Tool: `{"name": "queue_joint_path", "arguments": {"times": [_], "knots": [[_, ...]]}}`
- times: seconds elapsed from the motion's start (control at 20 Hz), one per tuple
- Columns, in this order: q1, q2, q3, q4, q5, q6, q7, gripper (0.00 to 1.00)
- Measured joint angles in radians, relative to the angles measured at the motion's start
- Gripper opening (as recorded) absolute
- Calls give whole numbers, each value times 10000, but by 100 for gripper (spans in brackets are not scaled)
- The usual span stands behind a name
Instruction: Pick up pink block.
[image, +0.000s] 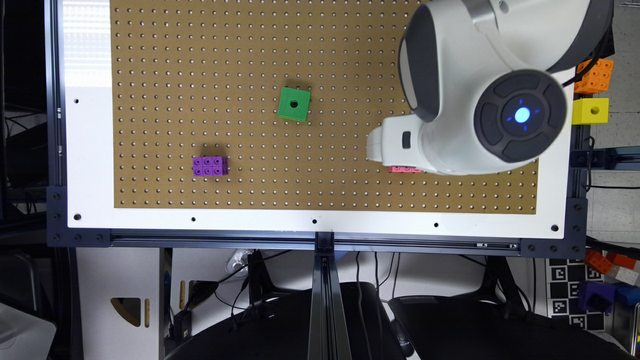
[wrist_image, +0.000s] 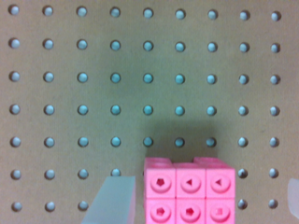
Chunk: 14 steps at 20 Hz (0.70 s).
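Observation:
The pink block (wrist_image: 189, 196) lies flat on the brown pegboard (wrist_image: 93, 93), its 2x3 holed face up. My gripper (wrist_image: 203, 198) is open and hovers above it: in the wrist view one pale finger (wrist_image: 112, 200) appears close to one end, while the other finger (wrist_image: 294, 189) is well clear of the opposite end. In the exterior view only a pink sliver of the pink block (image: 405, 169) peeks out from under the white gripper (image: 397, 152) at the board's right part.
A green single-hole cube (image: 294, 104) sits mid-board and a purple brick (image: 210, 166) lies toward the exterior view's left. An orange block (image: 594, 76) and a yellow cube (image: 591, 110) rest off the board at the right edge. The arm's body overhangs the upper right.

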Motion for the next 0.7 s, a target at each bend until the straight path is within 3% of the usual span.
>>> {"name": "queue_joint_path", "arguments": {"times": [0.2,0.45,0.7], "knots": [[-18,763,-29,299,-45,408,0,100],[-22,1351,-87,1108,-56,320,-1,100],[-21,1691,-88,1300,-61,366,-1,100]]}}
